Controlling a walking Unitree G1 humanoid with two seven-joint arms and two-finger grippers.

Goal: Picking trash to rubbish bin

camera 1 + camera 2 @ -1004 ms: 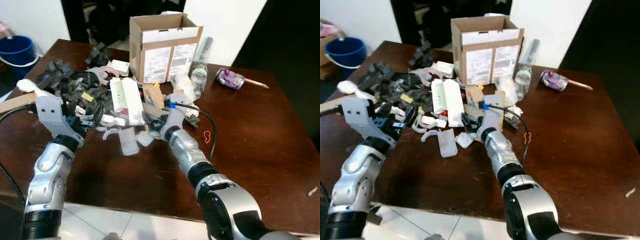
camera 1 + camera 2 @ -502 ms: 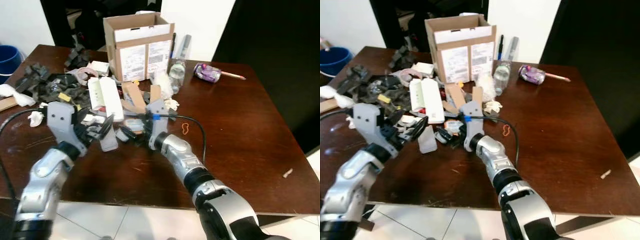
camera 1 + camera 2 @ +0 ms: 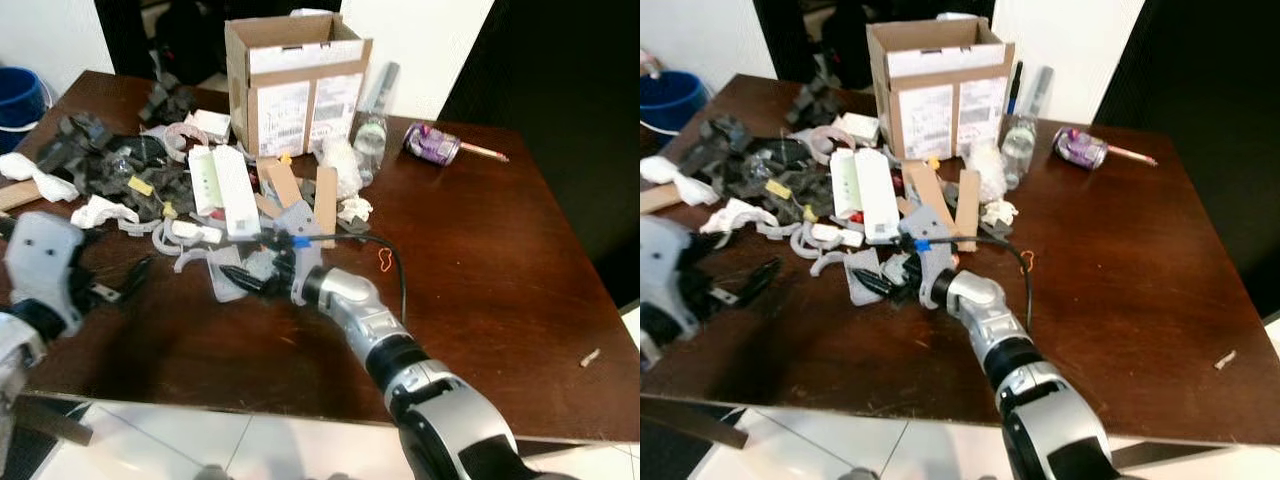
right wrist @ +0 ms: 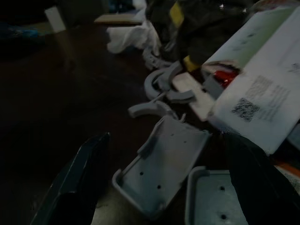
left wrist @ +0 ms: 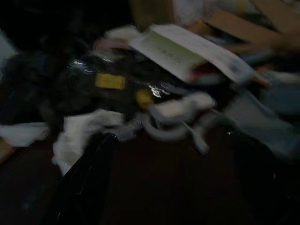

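While closing on pile: status below.
Changed: vs 0.5 s ago, left gripper [image 3: 135, 272] pulled back off the clutter toward table edge, nothing carried; cam also shifted, so the apparent slide of the box is cam motion, not obj motion.
R gripper: right gripper [image 3: 235, 274] low at near edge of pile, fingers apart, straddling grey plastic tray [image 4: 161, 161]; no contact visible yet.
L fingers: apart per wrist cam, empty — img dark/blurred, so prob.
Trash: mixed heap on brown table [image 3: 500, 260] — white cartons [image 3: 225, 188], cardboard strips, grey clips; cardboard box [image 3: 295, 80] behind.
Bin: blue bucket [image 3: 20, 98] on the floor past the table's far left corner, maybe the bin.
Meaning: R arm has the pick now; grasp not yet made.
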